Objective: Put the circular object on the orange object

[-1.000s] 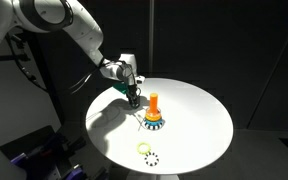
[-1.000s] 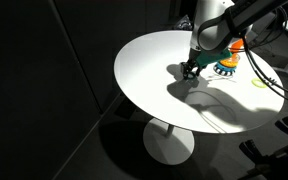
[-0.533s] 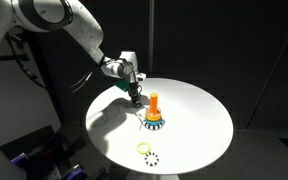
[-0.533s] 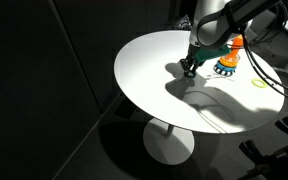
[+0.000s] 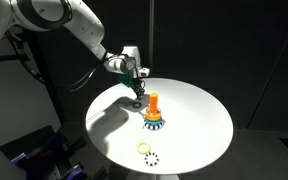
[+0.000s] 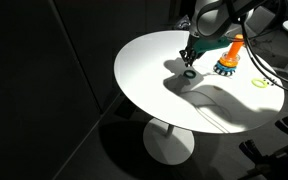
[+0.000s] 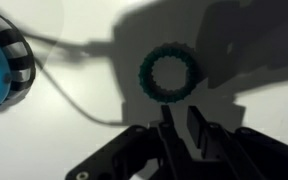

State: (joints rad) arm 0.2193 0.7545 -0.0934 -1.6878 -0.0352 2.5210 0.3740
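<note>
- Black fingers [image 7: 197, 125] of the end effector [image 7: 182, 118] are drawn nearly together in the wrist view, with only a slim gap between them and nothing visible in it.
- Just past the fingertips, the dark green ring [image 7: 170, 73] shows whole inside the end effector's shadow; whether the tips touch it cannot be told.
- In an exterior view, that ring shows directly below the end effector, against the white table [image 6: 144, 70].
- Near the ring but apart from it, the orange peg [image 5: 153, 102] stands upright.
- Close to the table's edge, the yellow-green ring [image 5: 142, 148] and the dashed ring [image 5: 151, 157] lie side by side, well apart from the peg.
</note>
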